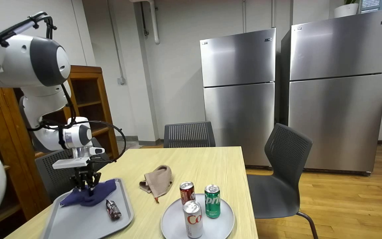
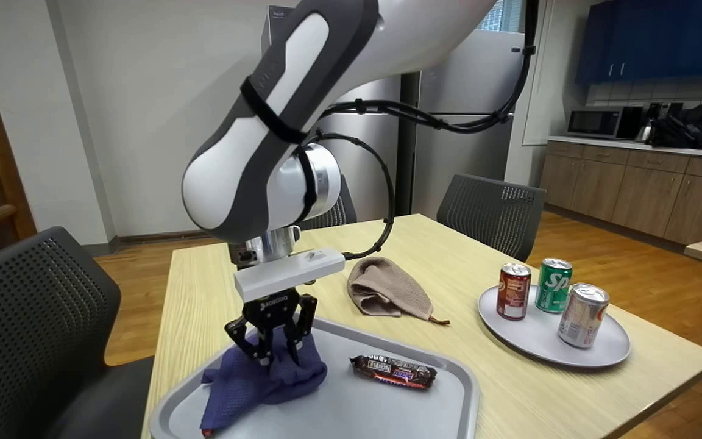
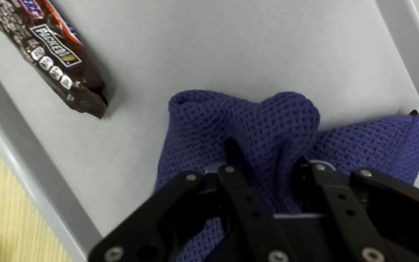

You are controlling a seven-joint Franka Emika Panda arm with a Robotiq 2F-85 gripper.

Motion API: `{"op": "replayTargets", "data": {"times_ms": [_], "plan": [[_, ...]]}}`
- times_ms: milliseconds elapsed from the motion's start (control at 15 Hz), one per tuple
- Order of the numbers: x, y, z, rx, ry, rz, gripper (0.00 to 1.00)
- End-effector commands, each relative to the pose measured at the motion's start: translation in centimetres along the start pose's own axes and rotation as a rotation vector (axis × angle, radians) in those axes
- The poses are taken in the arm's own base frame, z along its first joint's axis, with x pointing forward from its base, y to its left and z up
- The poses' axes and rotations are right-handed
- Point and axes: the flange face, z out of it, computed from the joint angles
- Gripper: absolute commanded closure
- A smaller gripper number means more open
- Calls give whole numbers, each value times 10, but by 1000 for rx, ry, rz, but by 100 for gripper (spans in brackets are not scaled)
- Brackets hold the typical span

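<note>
The fingers (image 3: 247,209) straddle a bunched fold of the purple cloth (image 3: 202,127).

Green can (image 1: 213,203), red can (image 1: 187,192), silver can (image 1: 193,221) standing on gray plate (image 1: 226,216); rumpled tan cloth (image 1: 159,182) nearby on table (image 1: 204,160).

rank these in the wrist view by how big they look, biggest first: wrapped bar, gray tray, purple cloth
1. gray tray, running out of view
2. purple cloth, partly covered by the gripper
3. wrapped bar, cut off at top left
</note>
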Motion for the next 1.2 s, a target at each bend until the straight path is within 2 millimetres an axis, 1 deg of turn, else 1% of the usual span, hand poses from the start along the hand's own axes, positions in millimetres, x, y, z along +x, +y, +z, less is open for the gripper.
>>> {"op": "replayTargets", "data": {"times_ms": [0,133,400,667,867,1133], "plan": [[2,2,-8,3,-14,9,98],[0,3,-12,6,-9,9,100],[-6,6,-30,15,16,3,98],[-11,16,-58,26,55,13,98],[-14,31,-81,37,88,38,98],[-16,61,-110,56,135,95,98]]}}
